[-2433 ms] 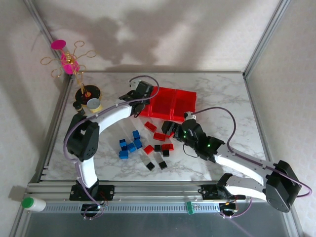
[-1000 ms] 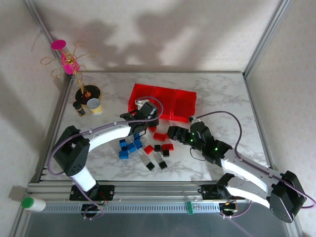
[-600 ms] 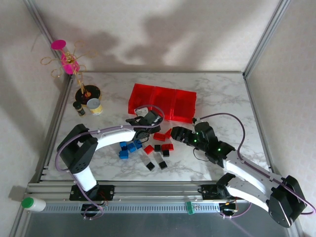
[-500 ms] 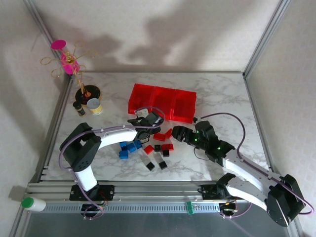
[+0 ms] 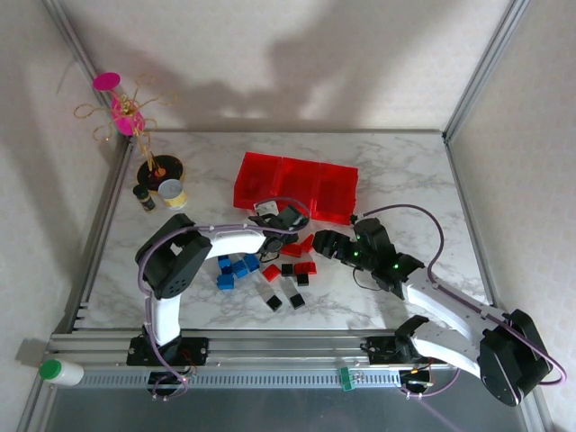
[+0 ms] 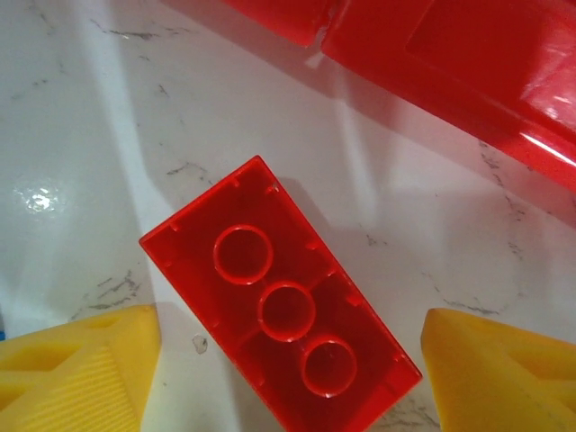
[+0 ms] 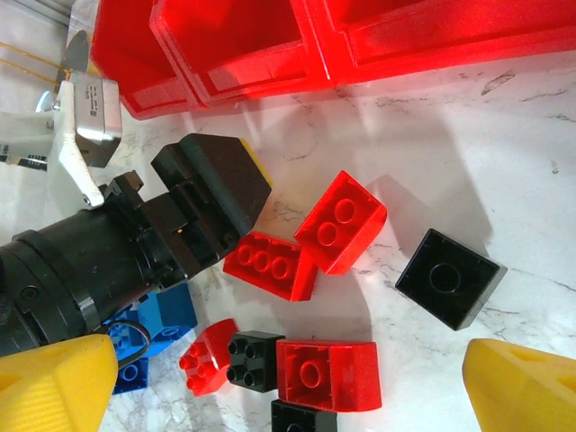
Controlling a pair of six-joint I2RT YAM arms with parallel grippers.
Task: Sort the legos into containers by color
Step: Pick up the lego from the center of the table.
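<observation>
Left tool (image 6: 292, 373), spread astride a red brick (image 6: 279, 310).
Brick lies skewed across the gap; rotate to meet its long sides squarely, then pinch. Right tool (image 7: 290, 387) spread, empty.

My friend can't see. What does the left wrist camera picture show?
A red brick lies flat on the marble table, between the yellow fingers of the open left gripper. Red bins sit along the top right.
</observation>
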